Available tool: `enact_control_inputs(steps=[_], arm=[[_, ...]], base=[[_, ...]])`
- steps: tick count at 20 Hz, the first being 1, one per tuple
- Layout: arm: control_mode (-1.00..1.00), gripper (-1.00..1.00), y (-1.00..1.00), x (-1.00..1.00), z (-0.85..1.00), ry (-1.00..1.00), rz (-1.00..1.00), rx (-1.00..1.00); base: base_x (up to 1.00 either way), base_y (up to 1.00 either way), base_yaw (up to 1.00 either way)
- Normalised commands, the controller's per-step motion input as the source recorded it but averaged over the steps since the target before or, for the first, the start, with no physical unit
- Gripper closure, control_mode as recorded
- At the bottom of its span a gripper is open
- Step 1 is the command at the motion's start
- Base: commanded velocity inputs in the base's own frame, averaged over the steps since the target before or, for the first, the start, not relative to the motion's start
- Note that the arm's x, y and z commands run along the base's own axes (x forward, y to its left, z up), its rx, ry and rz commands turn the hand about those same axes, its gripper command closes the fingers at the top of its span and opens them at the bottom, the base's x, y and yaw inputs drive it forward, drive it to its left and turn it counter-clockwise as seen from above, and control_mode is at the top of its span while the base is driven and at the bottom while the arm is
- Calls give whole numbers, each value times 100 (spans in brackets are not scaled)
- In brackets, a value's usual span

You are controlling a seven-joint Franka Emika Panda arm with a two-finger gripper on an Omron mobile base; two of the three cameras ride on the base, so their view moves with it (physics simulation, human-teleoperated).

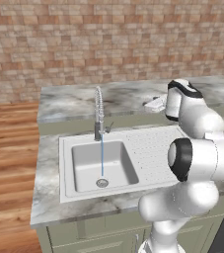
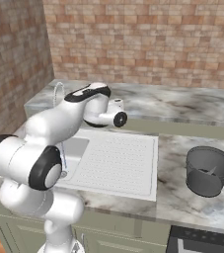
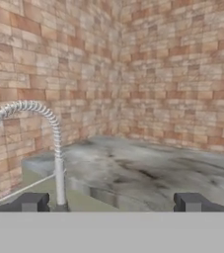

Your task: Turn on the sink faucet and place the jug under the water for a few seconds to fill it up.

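1. Brick walls stood behind a grey marble table point(image 1: 49, 163) with green doors below.
2. A white sink point(image 1: 66, 192) was set into the table, with a bumpy draining board on its right side.
3. The faucet point(image 1: 99, 111) rose at the back of the sink, and its springy neck bent over the basin.
4. Water point(image 1: 101, 157) ran in a thin blue line from the faucet down to the drain, so the faucet was on.
5. The jug point(image 2: 208, 171) sat on the table to the right of the sink, well apart from the water. It stood upright, with its mouth in plain sight.
6. The white arm reached over the draining board. The hand looked past the faucet at the far wall.
7. The fingers point(image 3: 111, 202) were spread wide and held nothing.
8. Filling the jug was not yet done. I think the arm needed to swing right and grab the jug next.
9. The jug looked wide, so the fingers might slip off its rim and drop it.
10. A push from the arm might roll the jug off the table.
11. The arm was close to the faucet, so a fast turn might bump it.
12. A jug held crooked under the water might spill.
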Motion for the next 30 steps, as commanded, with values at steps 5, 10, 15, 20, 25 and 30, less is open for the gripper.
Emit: enact_control_inputs(steps=[5, 10, 15, 20, 25, 30], arm=[[-100, -100, -25, -61, 1, 0, 7, -2], [-100, -100, -4, -43, 0, 4, 3, -3], [-100, -100, 14, -17, 0, 14, 0, -10], [-100, -100, 32, -13, -2, 16, -7, -15], [-100, -100, 27, -26, -3, 16, -21, -14], [-100, -100, 12, -39, 0, 19, -26, -10]], base=[[0, 0, 0], [0, 0, 0], [0, 0, 0], [0, 0, 0], [0, 0, 0], [0, 0, 0]])
